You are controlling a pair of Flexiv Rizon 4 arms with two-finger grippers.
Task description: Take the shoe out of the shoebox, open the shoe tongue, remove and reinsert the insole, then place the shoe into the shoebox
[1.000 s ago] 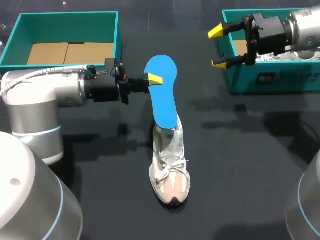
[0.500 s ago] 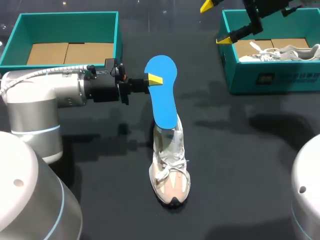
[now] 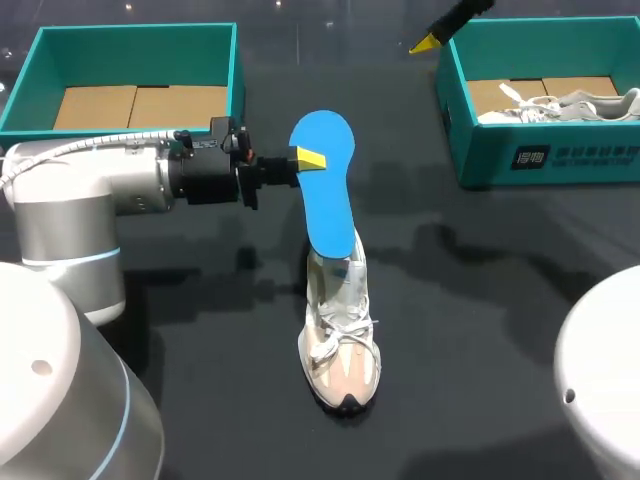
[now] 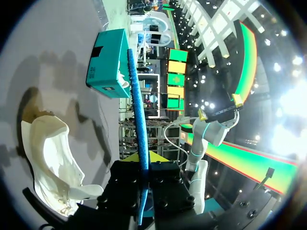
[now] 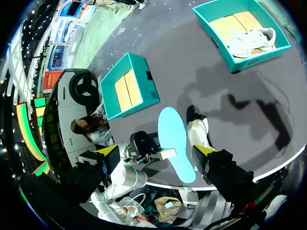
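A blue insole [image 3: 325,195] is held roughly flat above the table, and my left gripper [image 3: 310,160] is shut on its side. Its near end hovers well above a white and beige shoe [image 3: 340,340] lying mid-table, toe toward the front. From the left wrist the insole [image 4: 137,110] shows edge-on between the black fingers, the shoe [image 4: 53,158] beside it. My right gripper [image 5: 156,151] is open, high above the table; only one yellow tip [image 3: 425,43] shows in the head view. From up there I see the insole [image 5: 175,148] and the shoe [image 5: 199,134] far below.
A teal shoebox [image 3: 530,155] at the back right holds a second white shoe [image 3: 565,103]. Another teal box [image 3: 130,40] with a cardboard floor sits at the back left. My left arm [image 3: 90,195] lies across the table's left side.
My right arm has lifted up and back from over the right shoebox, nearly leaving the head view. The left gripper, insole and shoe have not moved.
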